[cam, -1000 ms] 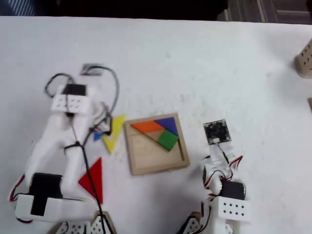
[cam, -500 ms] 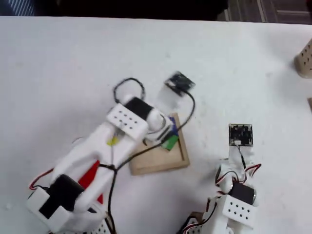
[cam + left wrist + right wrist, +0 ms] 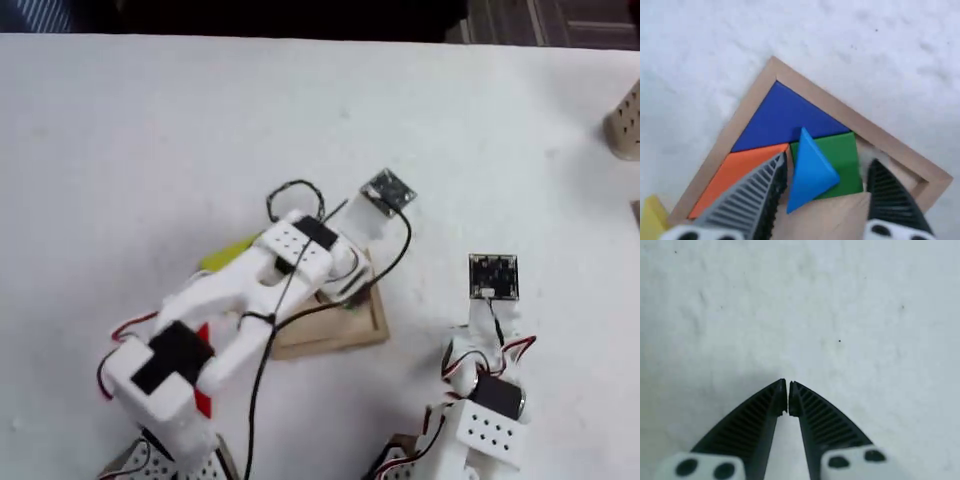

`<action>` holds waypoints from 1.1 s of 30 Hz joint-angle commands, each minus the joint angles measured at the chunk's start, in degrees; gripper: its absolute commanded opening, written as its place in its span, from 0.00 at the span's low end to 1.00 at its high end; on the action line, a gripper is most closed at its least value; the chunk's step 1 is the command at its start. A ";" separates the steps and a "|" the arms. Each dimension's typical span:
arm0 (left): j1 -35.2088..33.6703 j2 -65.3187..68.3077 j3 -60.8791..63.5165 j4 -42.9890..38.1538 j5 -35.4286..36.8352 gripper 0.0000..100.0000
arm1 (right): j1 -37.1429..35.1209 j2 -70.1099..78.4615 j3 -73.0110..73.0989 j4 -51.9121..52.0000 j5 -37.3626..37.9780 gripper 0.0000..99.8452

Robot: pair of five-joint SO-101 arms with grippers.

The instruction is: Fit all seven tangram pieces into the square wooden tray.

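The square wooden tray (image 3: 890, 142) holds a dark blue triangle (image 3: 782, 117), an orange piece (image 3: 732, 172) and a green square (image 3: 847, 160). My left gripper (image 3: 827, 161) hangs open over the tray. A light blue triangle (image 3: 810, 172) sits tilted between its fingers, apart from both. In the high view that arm lies across the tray (image 3: 335, 342). A yellow triangle (image 3: 225, 257) and a red triangle (image 3: 204, 400) lie on the table left of the tray. My right gripper (image 3: 788, 386) is shut on nothing above bare table.
The right arm (image 3: 485, 400) stands at the near right of the tray. A tan perforated block (image 3: 625, 125) sits at the table's right edge. The table's far edge (image 3: 300, 37) runs along the back, with open white surface beyond the tray.
The left arm swung right from beside the yellow triangle to over the tray, bringing the light blue triangle. The right arm shifted slightly right, then stayed still.
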 commanded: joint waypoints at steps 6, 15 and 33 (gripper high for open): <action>-2.42 -8.04 -2.46 3.16 2.90 0.19 | 0.22 -0.92 -1.41 -1.01 0.09 0.02; -12.62 -21.85 -0.35 12.66 3.08 0.18 | 0.22 -0.92 -1.41 -1.01 0.09 0.02; -37.05 -38.81 31.21 -12.13 10.46 0.02 | -7.96 -0.48 -3.34 -2.24 0.62 0.02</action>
